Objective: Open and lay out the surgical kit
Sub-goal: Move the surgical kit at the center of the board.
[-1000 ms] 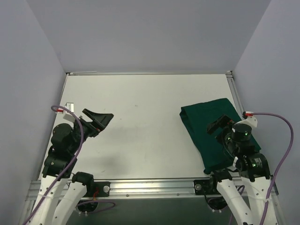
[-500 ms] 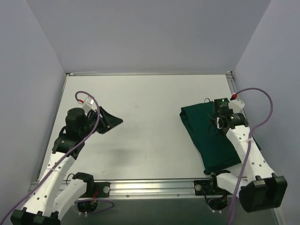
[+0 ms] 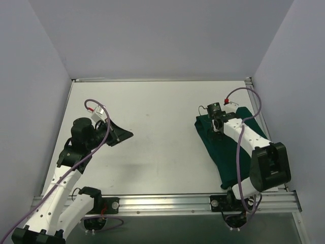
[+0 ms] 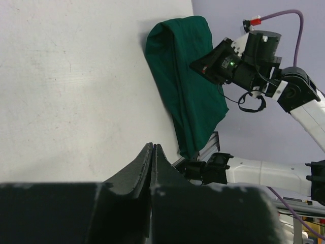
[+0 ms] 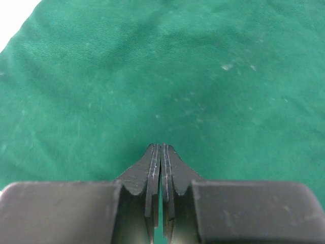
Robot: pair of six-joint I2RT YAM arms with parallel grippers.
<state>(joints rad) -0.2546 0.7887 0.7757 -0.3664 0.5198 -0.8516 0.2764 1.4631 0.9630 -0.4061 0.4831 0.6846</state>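
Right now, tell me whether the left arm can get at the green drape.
Probably not easily. Nothing lies between them on the table, but the left hand is shut and sits across the table from the drape, and the right hand hangs over the drape's far end.

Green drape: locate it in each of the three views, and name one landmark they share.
Top external: green drape lies at the right side of the table.
Left wrist: green drape sits upper centre, right of the table.
Right wrist: green drape fills almost the whole picture.
Shared landmark: the white table bordering it.
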